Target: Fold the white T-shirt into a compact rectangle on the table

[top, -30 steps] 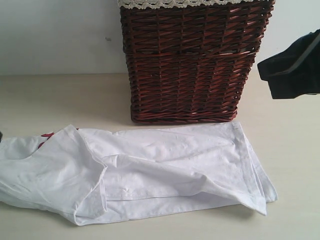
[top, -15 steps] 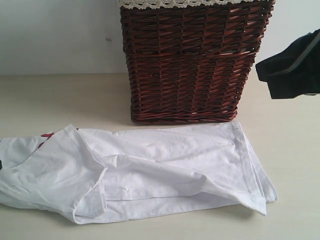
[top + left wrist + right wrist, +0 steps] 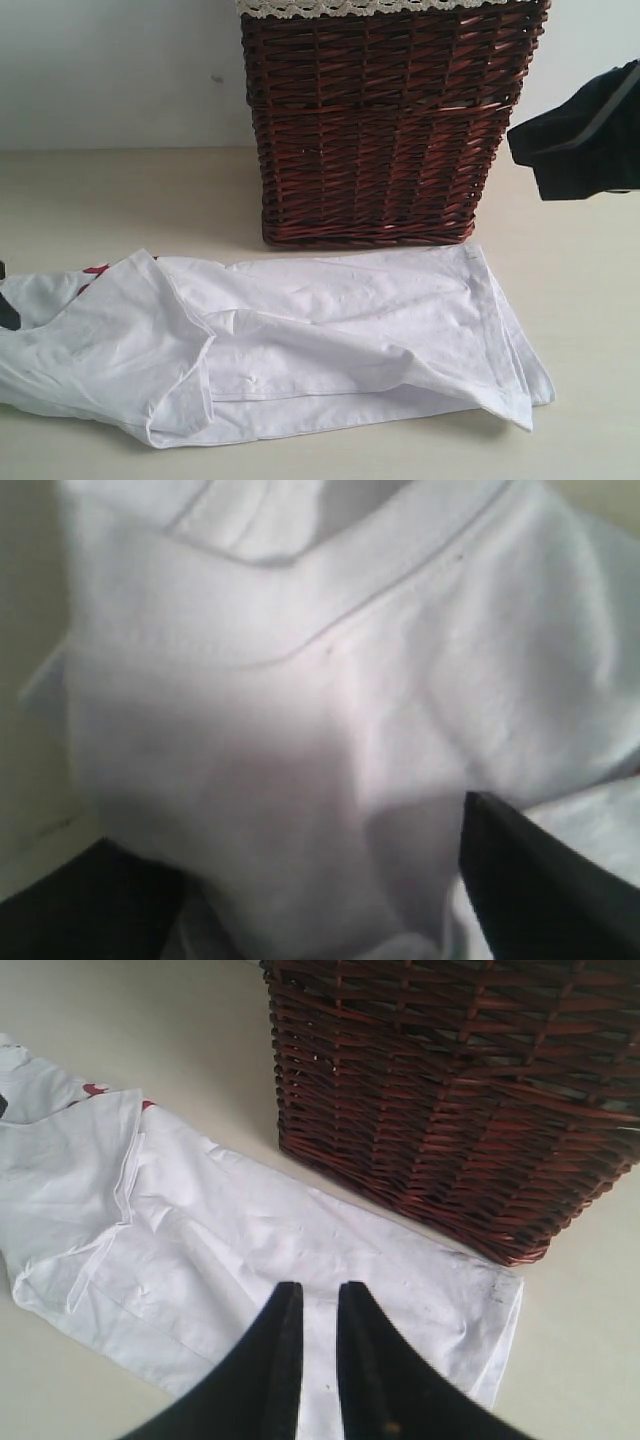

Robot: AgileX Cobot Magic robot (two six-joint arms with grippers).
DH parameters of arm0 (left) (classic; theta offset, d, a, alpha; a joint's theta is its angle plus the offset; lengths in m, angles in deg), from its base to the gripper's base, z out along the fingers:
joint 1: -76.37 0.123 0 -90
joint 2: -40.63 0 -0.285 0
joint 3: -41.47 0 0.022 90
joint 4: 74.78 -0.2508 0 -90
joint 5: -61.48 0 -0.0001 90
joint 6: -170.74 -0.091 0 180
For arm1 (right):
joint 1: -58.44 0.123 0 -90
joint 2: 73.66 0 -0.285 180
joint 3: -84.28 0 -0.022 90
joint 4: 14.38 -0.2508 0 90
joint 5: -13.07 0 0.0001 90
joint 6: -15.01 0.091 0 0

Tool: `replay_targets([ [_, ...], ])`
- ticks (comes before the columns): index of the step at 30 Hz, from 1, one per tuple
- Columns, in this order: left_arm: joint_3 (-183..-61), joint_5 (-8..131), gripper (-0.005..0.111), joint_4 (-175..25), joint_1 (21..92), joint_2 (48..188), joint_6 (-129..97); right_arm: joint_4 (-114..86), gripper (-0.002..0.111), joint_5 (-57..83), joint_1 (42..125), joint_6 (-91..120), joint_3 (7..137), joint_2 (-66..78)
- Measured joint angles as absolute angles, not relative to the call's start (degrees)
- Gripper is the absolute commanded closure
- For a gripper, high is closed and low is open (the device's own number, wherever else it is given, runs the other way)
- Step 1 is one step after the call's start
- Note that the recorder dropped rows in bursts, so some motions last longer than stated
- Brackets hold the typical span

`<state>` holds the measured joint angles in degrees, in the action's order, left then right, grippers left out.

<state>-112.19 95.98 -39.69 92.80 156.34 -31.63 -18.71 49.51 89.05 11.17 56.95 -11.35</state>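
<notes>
The white T-shirt (image 3: pixel 330 340) lies flat on the table (image 3: pixel 120 200), folded lengthwise into a long band, with a bit of red lettering (image 3: pixel 95 270) showing at its left end. My left gripper (image 3: pixel 290 830) is right down on that left end. Its fingers (image 3: pixel 530 880) stand wide apart and white cloth (image 3: pixel 300 680) bunches between them. In the exterior view only a dark sliver of the left gripper (image 3: pixel 6 312) shows at the frame's edge. My right gripper (image 3: pixel 575 135) hangs high at the right, above the shirt (image 3: pixel 200 1220). The right gripper (image 3: pixel 319 1288) is open by a narrow gap and holds nothing.
A tall dark red wicker basket (image 3: pixel 385 120) with cream lace trim stands just behind the shirt, its base almost touching the cloth. It also fills the far side of the right wrist view as the basket (image 3: pixel 460 1090). Bare tabletop lies left of the basket and right of the shirt.
A dark sliver of my left gripper has come into the exterior view at the shirt's left end. My right gripper has drifted slightly to the left. The shirt has barely moved.
</notes>
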Motion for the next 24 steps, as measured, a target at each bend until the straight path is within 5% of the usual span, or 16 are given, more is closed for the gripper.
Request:
replay_targets([
  [8,-113.7,102.9,0.042,-19.0,88.2,159.6,-49.8,-19.5,0.093,49.7,89.0,10.9,56.9,-12.4],
  [15,-113.4,103.0,0.106,-19.3,87.5,160.7,-50.7,-19.0,0.093,49.7,89.0,10.6,56.9,-18.7],
  [24,-113.3,102.0,0.107,-27.3,87.4,158.9,-48.4,-18.8,0.093,49.7,89.0,9.3,56.9,-22.5],
])
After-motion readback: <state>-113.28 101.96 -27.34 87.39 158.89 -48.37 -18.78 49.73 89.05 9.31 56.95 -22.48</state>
